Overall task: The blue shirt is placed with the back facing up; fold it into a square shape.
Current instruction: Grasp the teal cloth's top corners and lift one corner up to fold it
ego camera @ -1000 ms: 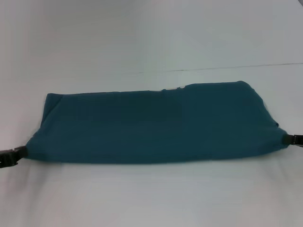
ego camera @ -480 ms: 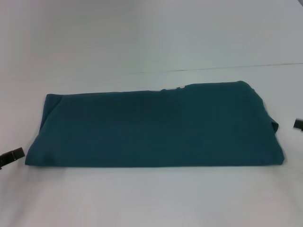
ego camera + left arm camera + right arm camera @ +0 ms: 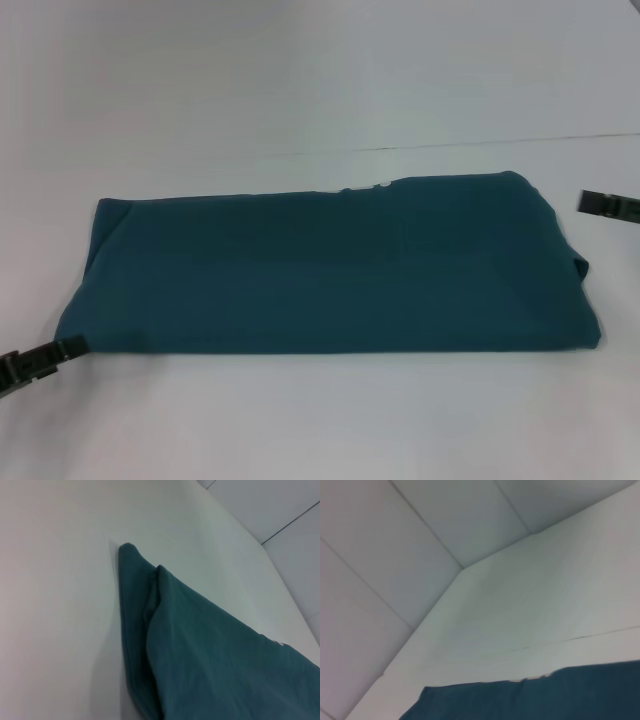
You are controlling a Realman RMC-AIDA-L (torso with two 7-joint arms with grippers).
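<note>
The blue shirt (image 3: 330, 265) lies flat on the white table as a long folded band, plain side up, running left to right. A sliver of white shows at its far edge. My left gripper (image 3: 78, 347) is low at the shirt's near-left corner, open, with its tip at the fabric edge and holding nothing. My right gripper (image 3: 584, 201) is open and empty, off the shirt's far-right corner and clear of the cloth. The left wrist view shows a layered shirt corner (image 3: 200, 645). The right wrist view shows the shirt's edge (image 3: 545, 695) low down.
The white table (image 3: 320, 90) stretches beyond the shirt, with a thin seam line (image 3: 480, 143) across it behind the cloth. White wall panels (image 3: 445, 520) rise past the table's far edge.
Both grippers held the shirt's near corners a few seconds ago and have let go. The cloth has settled flat. The left gripper has come back to the near-left corner; the right has moved farther away.
</note>
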